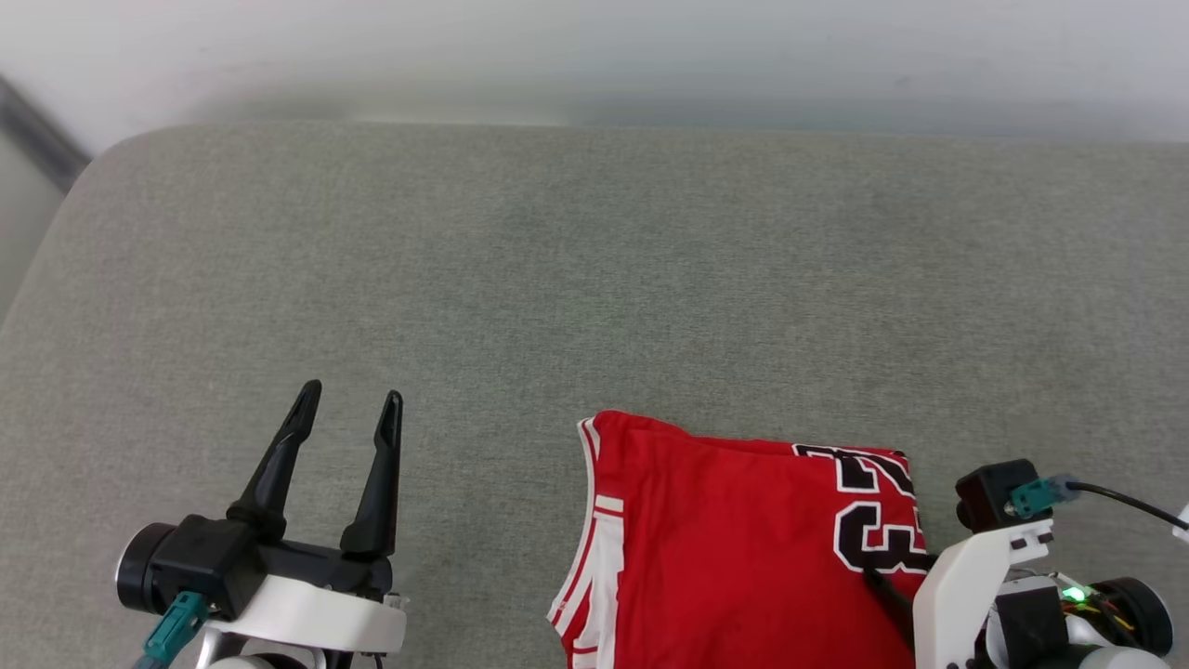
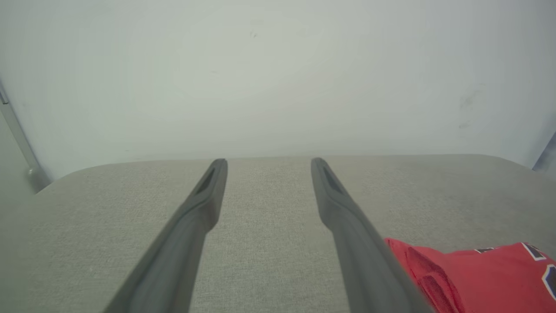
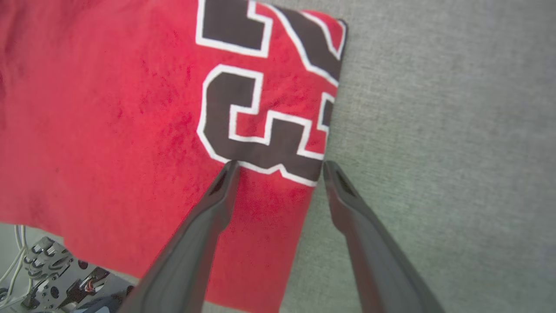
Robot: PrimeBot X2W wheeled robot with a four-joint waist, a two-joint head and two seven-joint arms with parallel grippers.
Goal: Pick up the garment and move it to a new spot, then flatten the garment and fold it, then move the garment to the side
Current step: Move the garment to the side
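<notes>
Right fingers, open, straddle the garment edge; left fingers open, well clear.

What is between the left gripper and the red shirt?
Just bare grey fabric surface between the left gripper and the garment, in the head view.

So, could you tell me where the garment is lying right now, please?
The garment lies folded on the grey cushion, at the head view's lower right, by the right gripper.

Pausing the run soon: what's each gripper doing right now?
Left gripper: open, empty.
Right gripper: open, empty, at the shirt edge.
</notes>
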